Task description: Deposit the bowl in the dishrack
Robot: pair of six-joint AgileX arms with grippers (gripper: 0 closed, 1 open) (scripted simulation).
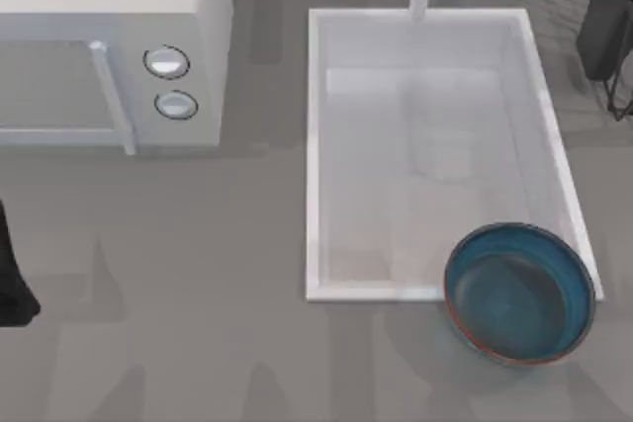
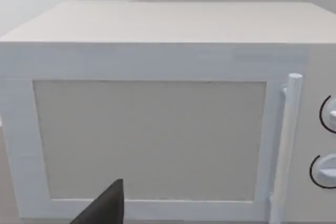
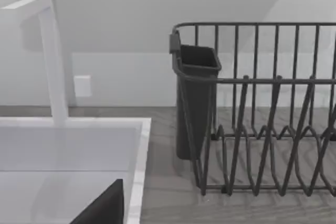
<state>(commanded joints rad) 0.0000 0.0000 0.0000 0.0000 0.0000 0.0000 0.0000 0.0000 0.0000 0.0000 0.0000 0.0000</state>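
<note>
Bowl empty, over sink corner, apart from dishrack.

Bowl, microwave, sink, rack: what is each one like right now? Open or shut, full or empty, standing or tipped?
bowl: upright, nothing in it, at the sink's near right corner, overlapping the rim.
microwave: door shut.
sink basin: no dishes inside.
faucet: no water running.
dishrack: upright on the counter, the slots seen hold no dishes.
</note>
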